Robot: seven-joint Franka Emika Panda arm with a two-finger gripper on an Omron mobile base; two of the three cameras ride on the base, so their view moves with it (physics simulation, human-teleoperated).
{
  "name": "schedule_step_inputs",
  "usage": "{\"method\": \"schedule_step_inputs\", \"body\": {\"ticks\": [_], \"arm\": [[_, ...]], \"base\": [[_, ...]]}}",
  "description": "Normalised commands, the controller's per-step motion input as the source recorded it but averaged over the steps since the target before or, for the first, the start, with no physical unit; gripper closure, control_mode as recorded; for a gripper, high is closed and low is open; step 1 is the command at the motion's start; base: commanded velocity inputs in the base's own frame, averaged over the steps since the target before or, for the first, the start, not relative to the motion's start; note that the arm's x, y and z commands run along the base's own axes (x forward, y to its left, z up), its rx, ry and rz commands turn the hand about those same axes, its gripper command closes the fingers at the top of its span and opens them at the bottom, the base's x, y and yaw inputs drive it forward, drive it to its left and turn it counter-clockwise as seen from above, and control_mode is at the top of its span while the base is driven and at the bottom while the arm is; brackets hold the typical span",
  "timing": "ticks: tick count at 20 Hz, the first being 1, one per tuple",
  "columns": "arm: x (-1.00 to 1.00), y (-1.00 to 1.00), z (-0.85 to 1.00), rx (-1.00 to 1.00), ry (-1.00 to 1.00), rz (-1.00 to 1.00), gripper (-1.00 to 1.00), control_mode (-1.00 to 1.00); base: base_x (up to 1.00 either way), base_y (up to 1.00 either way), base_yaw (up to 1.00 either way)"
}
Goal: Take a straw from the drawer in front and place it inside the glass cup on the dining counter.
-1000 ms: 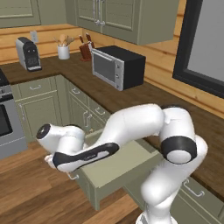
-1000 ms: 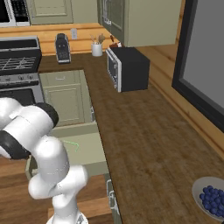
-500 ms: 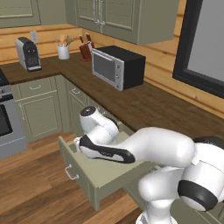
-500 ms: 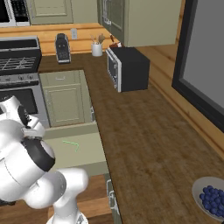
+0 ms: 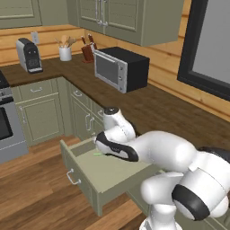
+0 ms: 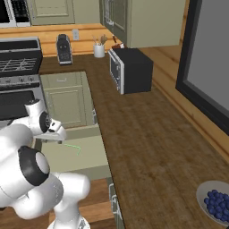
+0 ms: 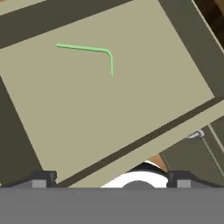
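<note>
Dark wood countertop (image 6: 147,147) running from lower right of the right base view up to the back wall; same top crossing the middle of the left base view on green cabinets.
Drawer (image 5: 112,177) pulled out, lower centre of the left base view; silver handle (image 5: 70,177) on its front, at left of the frame. In the right base view, drawer (image 6: 89,159) at lower left, beside the countertop edge. In the hand view, pale floor of drawer (image 7: 100,113) across most of the frame, dark rim at upper left and right.
Microwave (image 5: 121,68) upper centre of the left base view, on the countertop. Stove (image 6: 18,85) upper left of the right base view. Coffee machine (image 5: 29,55) upper left of the left base view; white utensil holder (image 5: 65,53) just right of it.
Bowl of blueberries (image 6: 215,203) at lower right corner of the right base view.
Gripper (image 7: 111,178) at bottom of the hand view, over the drawer; fingers (image 7: 43,178) spread wide, holding nothing, well apart from the straw.
Straw (image 7: 89,51) lying flat on the drawer floor, upper left of the hand view, bent into an L. Same straw (image 6: 73,147) a thin green line at left centre of the right base view; straw (image 5: 97,154) just left of the arm's wrist in the left base view.
</note>
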Motion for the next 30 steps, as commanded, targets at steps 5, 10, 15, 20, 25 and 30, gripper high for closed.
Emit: {"method": "schedule_step_inputs", "body": {"ticks": [5,10,15,20,25,30], "arm": [[0.45,-0.34,-0.25,0.0,0.06,0.0,-1.0,-1.0],[0.17,-0.15,-0.39,0.0,0.02,0.0,-1.0,-1.0],[0.15,-0.13,-0.41,0.01,0.0,0.0,-1.0,-1.0],[0.3,-0.12,-0.41,0.03,0.0,0.0,-1.0,-1.0],[0.14,-0.03,-0.24,0.03,0.0,0.0,-1.0,-1.0],[0.1,0.0,-0.23,0.05,0.0,0.0,-1.0,-1.0]], "base": [[0.0,0.0,0.0],[0.0,0.0,0.0],[0.0,0.0,0.0],[0.0,0.0,0.0],[0.0,0.0,0.0],[0.0,0.0,0.0]]}}
